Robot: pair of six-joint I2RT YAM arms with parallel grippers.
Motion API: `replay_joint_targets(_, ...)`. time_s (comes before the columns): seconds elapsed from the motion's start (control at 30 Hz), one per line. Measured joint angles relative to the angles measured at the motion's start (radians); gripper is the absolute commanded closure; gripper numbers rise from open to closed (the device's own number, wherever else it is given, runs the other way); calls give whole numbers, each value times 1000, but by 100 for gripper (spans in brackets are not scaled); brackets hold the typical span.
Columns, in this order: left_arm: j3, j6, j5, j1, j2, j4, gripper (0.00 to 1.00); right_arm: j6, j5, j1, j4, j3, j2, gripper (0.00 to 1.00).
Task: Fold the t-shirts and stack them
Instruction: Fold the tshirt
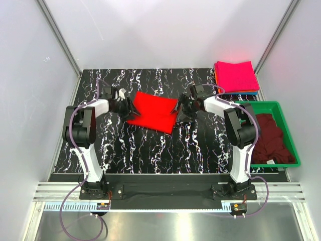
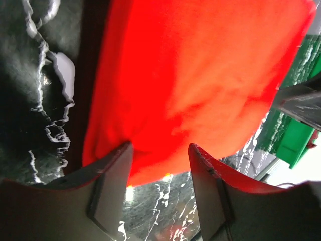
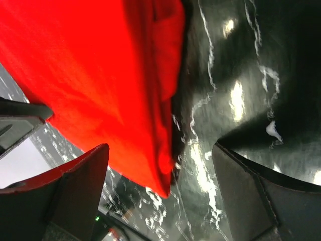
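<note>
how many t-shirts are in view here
3. A bright red folded cloth shirt lies mid-table; a magenta-pink folded one sits at the far right corner; a dark maroon one is heaped in the green plastic bin. More may hide beneath those two.

One high view and two low, close ones.
The table (image 1: 150, 150) is taken in whole from high behind its near edge, looking down and forward. The red t-shirt (image 1: 155, 111) is viewed from its left side past the left pincer (image 2: 160, 150) and from its right side past the right pincer (image 3: 160, 153), low over the table; it is shared by all three.
</note>
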Motion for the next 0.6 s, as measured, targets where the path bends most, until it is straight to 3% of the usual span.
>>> replay_joint_targets(0.37, 21, -67, -53, 0, 9, -51, 44, -66, -55, 2, 131, 39, 68, 28)
replay_joint_targets(0.6, 63, -76, -91, 1, 9, -140, 44, -70, -60, 33, 207, 43, 93, 33)
